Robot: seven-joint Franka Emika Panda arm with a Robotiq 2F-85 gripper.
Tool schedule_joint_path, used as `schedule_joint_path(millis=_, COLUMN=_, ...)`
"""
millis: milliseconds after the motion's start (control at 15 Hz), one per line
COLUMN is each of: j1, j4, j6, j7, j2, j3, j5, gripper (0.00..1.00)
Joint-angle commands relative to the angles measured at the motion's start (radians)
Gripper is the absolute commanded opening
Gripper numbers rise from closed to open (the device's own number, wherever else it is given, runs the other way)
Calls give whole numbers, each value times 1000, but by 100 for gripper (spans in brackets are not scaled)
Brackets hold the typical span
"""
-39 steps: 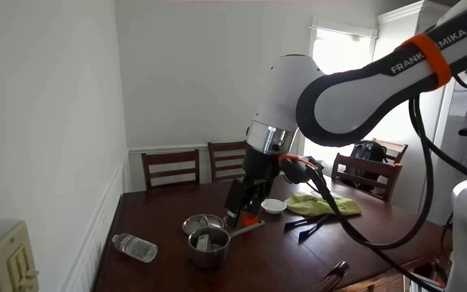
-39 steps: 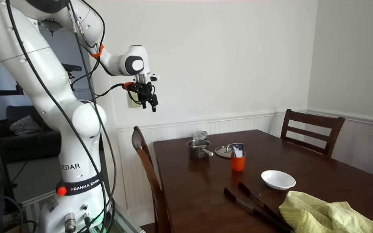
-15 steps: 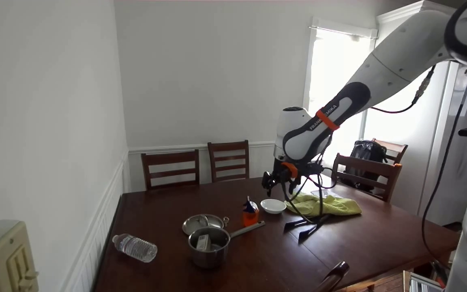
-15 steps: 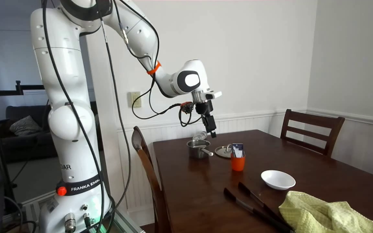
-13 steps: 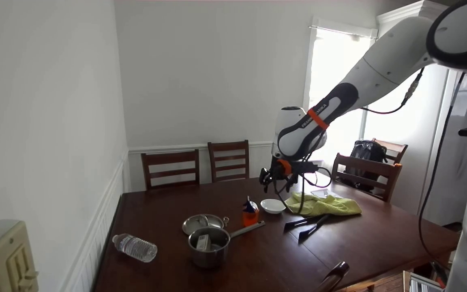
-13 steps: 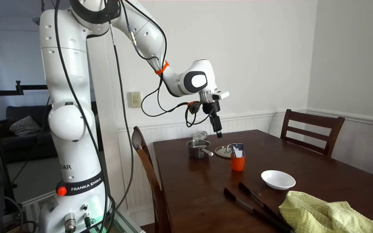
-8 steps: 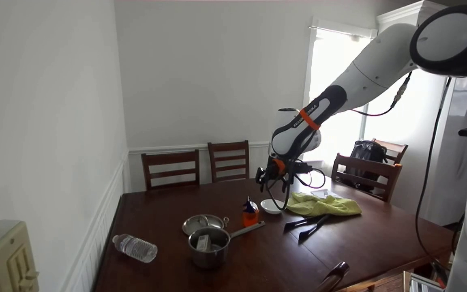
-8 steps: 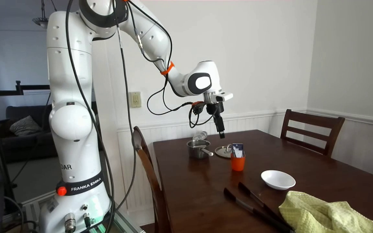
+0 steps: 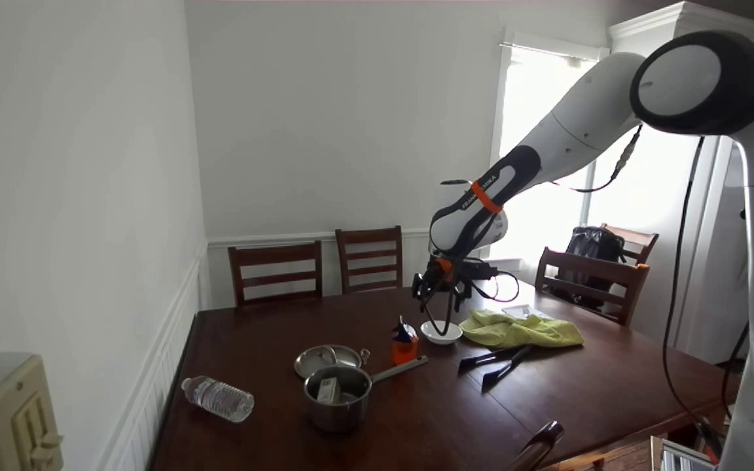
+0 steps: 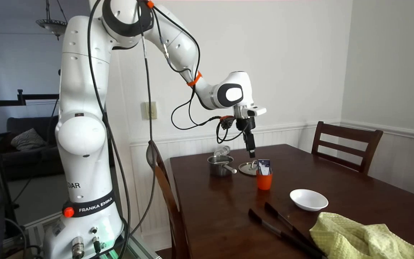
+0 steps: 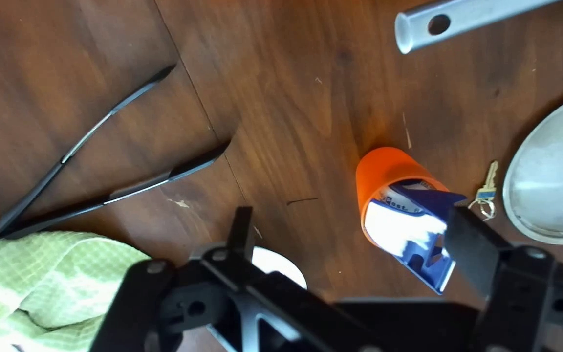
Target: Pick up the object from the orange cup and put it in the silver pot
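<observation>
Zero delivered, apparently | packet (image 11: pixel 403 225) standing in cup (image 11: pixel 381 167) | pincer (image 11: pixel 351 232) spread, gripping nothing | remaining: grasp, lift, carry, release into pot (image 9: pixel 338 417), which holds a box (image 9: pixel 328 391)

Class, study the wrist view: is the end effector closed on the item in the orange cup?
No: the end effector is open, its fingers wide apart with the wooden table showing between them.

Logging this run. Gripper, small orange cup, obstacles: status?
Black gripper open, nothing held. Blue-and-white packet in orange cup. Possible obstruction: pale box inside round silver metal pot.
</observation>
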Motion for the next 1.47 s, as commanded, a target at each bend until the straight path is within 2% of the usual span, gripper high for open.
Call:
schedule_joint_path(millis=0, j1=13, j4=193, j6=-88, j7=-21, j2=171, j3=-38, j5=54, gripper=100)
schedule_joint_path(millis=67, j1=16, j4=241, j6=-103, j7=-15, j2=202, j3=-43, j5=61, gripper=100)
schedule_joint_path(millis=333, j1=-7, j4=382, j6=-80, j7=-43, j2=279, j3=-14, j5=204, gripper=100)
schedule_joint_path(millis=400, j1=26, j4=291, j6=-56, j7=-27, j2=233, j3=-48, j5=150, gripper=100)
schedule_joint_path(millis=733, j1=26, j4=309, j6=-55, j7=-41, j2=249, j3=-41, j5=183, gripper=100)
schedule_joint_path(millis=1000, j1=20, j4=395, j6=-81, j7=-26, j2=316, j3=-23, j5=252, gripper=100)
schedule_joint_path(millis=1067, j1=24, j4=415, j6=-89, j7=-20, j2=339, j3=-25, j5=255, gripper=98)
schedule_joint_path(millis=1200, j1=26, j4=452, j6=-112, j7=-15, j2=378, j3=-28, j5=261, gripper=87)
schedule_joint_path(millis=1333, j1=24, j4=490, j6=-135, j7=-19, j2=419, j3=-27, j5=266, gripper=70)
schedule_joint_path(millis=1400, j1=23, j4=500, j6=-141, j7=-18, j2=431, j3=-27, j5=269, gripper=65)
